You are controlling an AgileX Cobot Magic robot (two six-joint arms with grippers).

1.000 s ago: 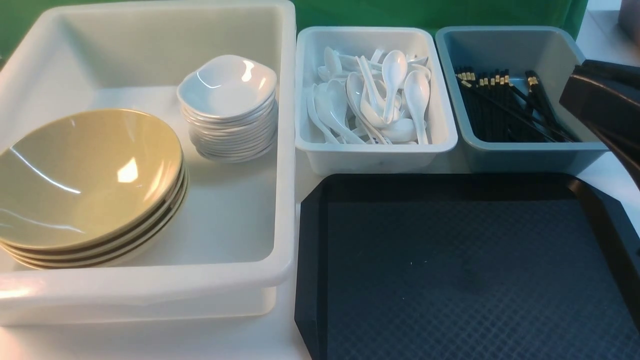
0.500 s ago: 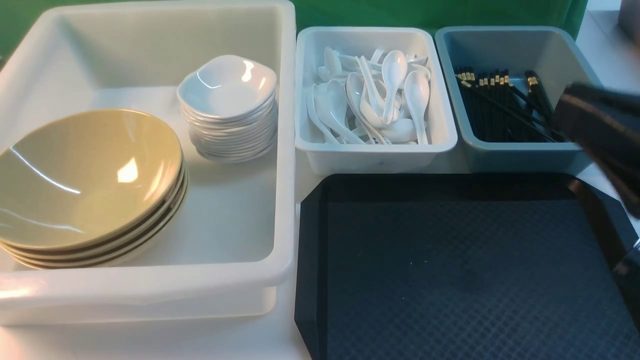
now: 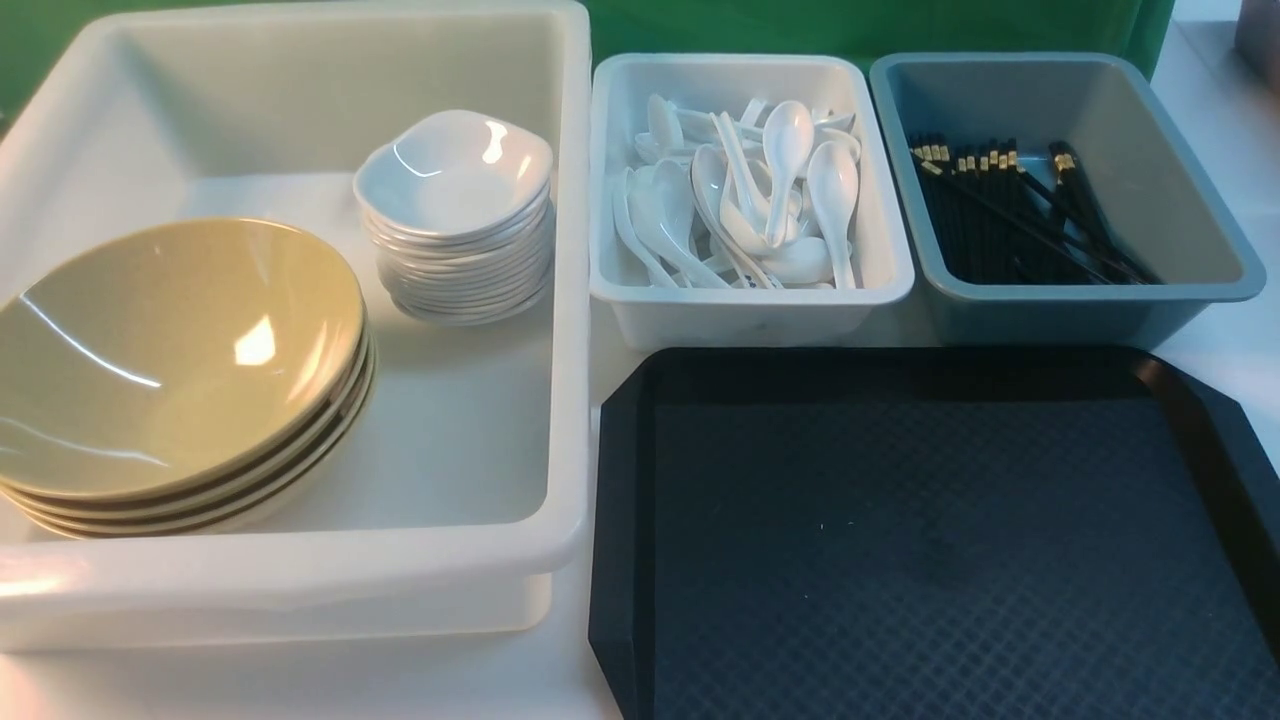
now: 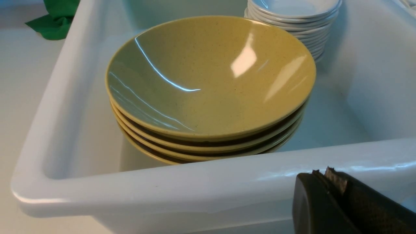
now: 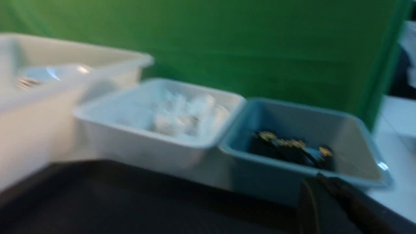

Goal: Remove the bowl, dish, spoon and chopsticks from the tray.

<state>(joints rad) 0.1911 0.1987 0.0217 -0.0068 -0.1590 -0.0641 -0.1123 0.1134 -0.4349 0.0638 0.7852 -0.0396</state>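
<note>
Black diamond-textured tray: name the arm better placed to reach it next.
Right, probably: the right gripper, shut, hangs by the black diamond-textured plastic tray, near the grey-blue bin; the left gripper sits by the large white tub of olive-yellow bowls.

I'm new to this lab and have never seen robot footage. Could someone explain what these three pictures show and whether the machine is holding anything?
These are three cameras on a two-armed robot. The front view looks forward from between the arms; neither arm shows there. It shows a black tray with nothing on it, a large white tub holding stacked yellow bowls and small white dishes, a white bin of spoons, and a grey-blue bin of black chopsticks.

The other two cameras sit on the wrists. The left one looks at the bowls, with the left gripper shut and holding nothing. The right one is blurred; the right gripper is shut, apparently on nothing.
</note>
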